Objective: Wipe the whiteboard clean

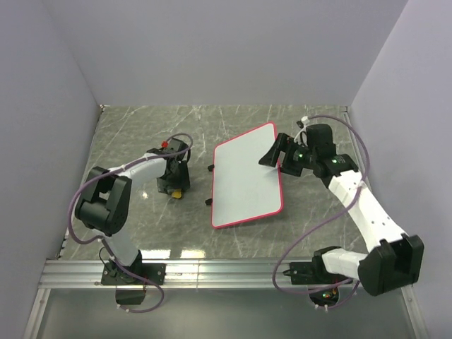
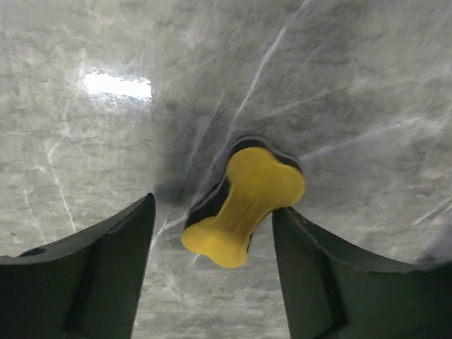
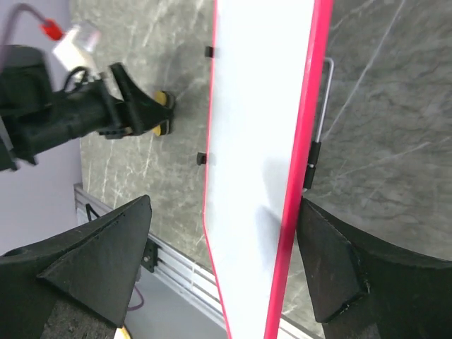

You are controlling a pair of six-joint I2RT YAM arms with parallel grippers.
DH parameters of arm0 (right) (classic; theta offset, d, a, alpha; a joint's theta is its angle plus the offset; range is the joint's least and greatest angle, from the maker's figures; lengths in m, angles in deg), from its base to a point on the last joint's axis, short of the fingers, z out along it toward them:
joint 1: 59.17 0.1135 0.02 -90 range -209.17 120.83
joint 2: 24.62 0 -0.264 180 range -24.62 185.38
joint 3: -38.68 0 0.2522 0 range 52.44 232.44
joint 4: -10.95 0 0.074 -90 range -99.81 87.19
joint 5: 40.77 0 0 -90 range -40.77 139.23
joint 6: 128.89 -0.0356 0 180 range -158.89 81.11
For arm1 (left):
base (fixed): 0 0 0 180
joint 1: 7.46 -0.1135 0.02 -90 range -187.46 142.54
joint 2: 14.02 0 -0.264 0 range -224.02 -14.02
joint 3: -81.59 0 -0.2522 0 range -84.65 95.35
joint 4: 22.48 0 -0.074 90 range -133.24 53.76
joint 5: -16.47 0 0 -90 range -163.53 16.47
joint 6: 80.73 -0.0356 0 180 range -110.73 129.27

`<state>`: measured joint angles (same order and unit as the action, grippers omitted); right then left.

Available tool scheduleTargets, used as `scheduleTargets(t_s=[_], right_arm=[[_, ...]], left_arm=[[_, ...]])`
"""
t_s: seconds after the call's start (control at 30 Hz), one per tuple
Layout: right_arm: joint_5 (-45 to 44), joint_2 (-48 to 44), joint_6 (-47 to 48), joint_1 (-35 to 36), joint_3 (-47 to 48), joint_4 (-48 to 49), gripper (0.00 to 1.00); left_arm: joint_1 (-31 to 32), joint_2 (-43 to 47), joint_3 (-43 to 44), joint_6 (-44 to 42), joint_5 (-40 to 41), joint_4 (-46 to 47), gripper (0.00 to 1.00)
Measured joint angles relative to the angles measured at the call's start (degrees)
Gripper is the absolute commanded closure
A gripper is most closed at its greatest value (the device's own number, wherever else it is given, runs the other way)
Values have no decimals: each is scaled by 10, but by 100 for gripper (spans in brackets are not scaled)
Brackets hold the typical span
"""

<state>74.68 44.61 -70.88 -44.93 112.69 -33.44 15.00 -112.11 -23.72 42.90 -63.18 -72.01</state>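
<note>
The whiteboard (image 1: 247, 176) lies in the middle of the table, white and blank, with a red-pink rim. In the right wrist view the whiteboard (image 3: 261, 106) runs between my open right gripper's (image 3: 224, 205) fingers, and the right finger (image 3: 332, 261) rests against the red rim. That gripper (image 1: 272, 157) sits at the board's right edge. A small yellow bone-shaped eraser (image 2: 244, 205) with a black underside lies on the table. My left gripper (image 2: 213, 215) is open around it, with the right finger close to it or touching. From above, this gripper (image 1: 173, 185) stands over the eraser (image 1: 178, 192), left of the board.
Two small black clips (image 1: 210, 168) stick out of the board's left edge. A metal wire bracket (image 3: 326, 92) shows at its right edge. An aluminium rail (image 1: 212, 272) runs along the table's near edge. Grey walls close in the left, back and right.
</note>
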Motion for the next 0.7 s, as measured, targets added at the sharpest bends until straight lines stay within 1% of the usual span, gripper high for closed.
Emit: scheduleTargets(t_s=[0.07, 0.23, 0.33, 0.4, 0.47, 0.63, 0.7], right_arm=[[-7, -24, 9, -1, 5, -14, 9], [-22, -92, 29, -3, 6, -52, 7], [-31, -131, 38, -4, 6, -76, 5], [-37, -155, 43, -4, 6, -90, 4], [-38, -178, 47, -4, 6, -102, 3], [-34, -217, 50, -4, 4, -125, 2], [-32, -233, 50, -4, 4, -134, 2]], left_arm=[[0, -3, -3, 0, -7, 3, 23], [-7, -3, -5, 7, -46, 21, 22], [-9, 0, -5, 15, -63, 25, 11], [-10, 9, -4, 21, -75, 25, 8], [-12, 21, 6, 24, -91, 19, 8], [-17, 28, 63, 42, -131, 18, 9], [-18, 42, 69, 52, -143, 21, 10]])
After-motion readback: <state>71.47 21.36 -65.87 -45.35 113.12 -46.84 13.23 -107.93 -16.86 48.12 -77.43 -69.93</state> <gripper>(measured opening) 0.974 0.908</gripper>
